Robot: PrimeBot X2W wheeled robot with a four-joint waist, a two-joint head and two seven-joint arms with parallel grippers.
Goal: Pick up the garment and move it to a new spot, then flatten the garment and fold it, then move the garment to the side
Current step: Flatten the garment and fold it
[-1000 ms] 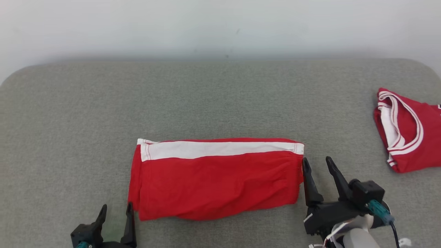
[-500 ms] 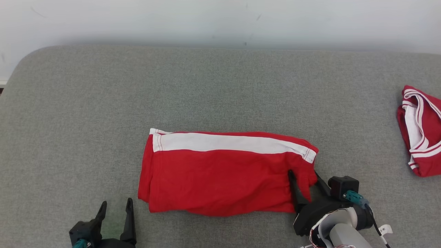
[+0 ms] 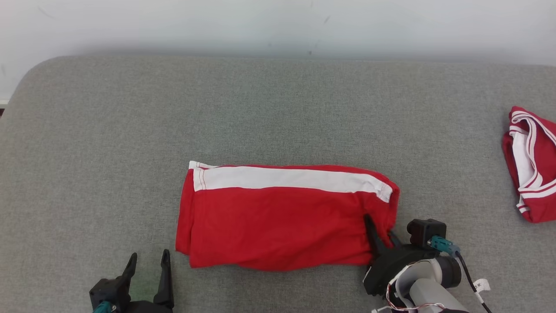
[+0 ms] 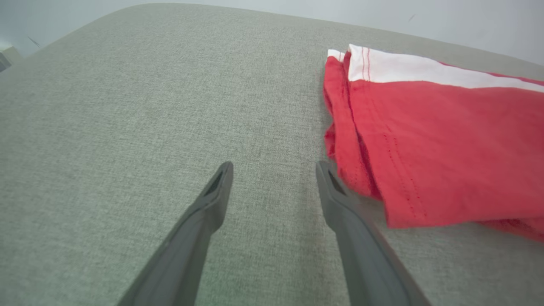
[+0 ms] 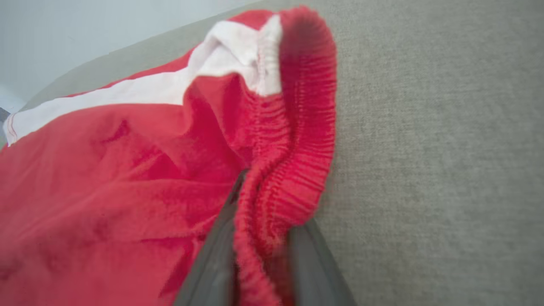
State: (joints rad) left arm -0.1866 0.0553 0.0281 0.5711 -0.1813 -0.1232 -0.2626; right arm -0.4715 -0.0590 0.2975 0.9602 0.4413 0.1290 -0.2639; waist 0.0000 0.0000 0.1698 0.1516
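Note:
The garment (image 3: 282,221), red shorts with a white side stripe, lies folded into a long band on the grey padded surface (image 3: 260,108). My right gripper (image 3: 380,230) is at its right end, shut on the elastic waistband (image 5: 297,140), which bunches up between the two fingers (image 5: 212,263). That end of the garment (image 5: 127,170) is slightly lifted and crumpled. My left gripper (image 3: 150,261) stands open just off the left end, and the bare surface shows between its fingers (image 4: 204,212). The garment's folded left edge (image 4: 344,140) lies beside its right finger.
A second red and white garment (image 3: 530,169) lies at the far right edge of the surface. A pale wall (image 3: 278,26) runs behind the surface's rounded back edge. Bare grey fabric stretches behind and left of the shorts.
My right gripper has slid left onto the shorts' right end and closed on the waistband, bunching that corner. The head camera shifted early on. The left gripper stays open in place.

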